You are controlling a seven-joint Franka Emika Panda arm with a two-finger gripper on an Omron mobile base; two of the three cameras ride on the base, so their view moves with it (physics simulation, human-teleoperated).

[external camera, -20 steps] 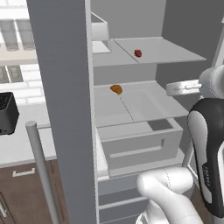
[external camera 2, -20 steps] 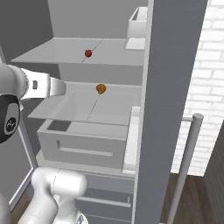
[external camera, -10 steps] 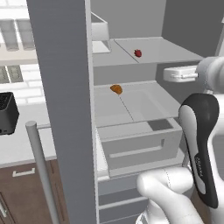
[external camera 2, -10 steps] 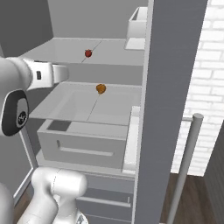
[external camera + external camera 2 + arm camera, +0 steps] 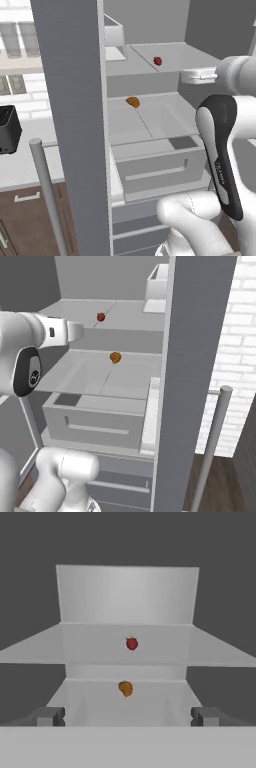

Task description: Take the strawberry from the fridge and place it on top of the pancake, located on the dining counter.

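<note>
The strawberry (image 5: 158, 61) (image 5: 101, 317) (image 5: 131, 643) lies alone on the upper shelf of the open fridge (image 5: 75, 125), small, red and toward the back. My gripper (image 5: 189, 76) (image 5: 79, 331) (image 5: 127, 717) hangs at that shelf's front edge, level with it and pointing inward. It is open: the fingertips (image 5: 50, 716) stand wide apart with nothing between them. The strawberry is well ahead of the fingers, a little above their line. The pancake and the dining counter are out of view.
An orange-brown lump (image 5: 133, 102) (image 5: 115, 357) (image 5: 125, 688) sits on the shelf below. Under it a pale grey drawer (image 5: 160, 167) (image 5: 95, 418) sits in place. A white bin (image 5: 114, 37) (image 5: 157, 283) is fixed to the inside of an open door. Open doors with bar handles (image 5: 47, 195) (image 5: 212, 441) flank the opening. A black toaster (image 5: 7, 127) stands far left.
The hand has risen from the lower shelf's height to the upper shelf's front edge and moved slightly inward. The jaws stayed open. Strawberry and lump have not moved.
</note>
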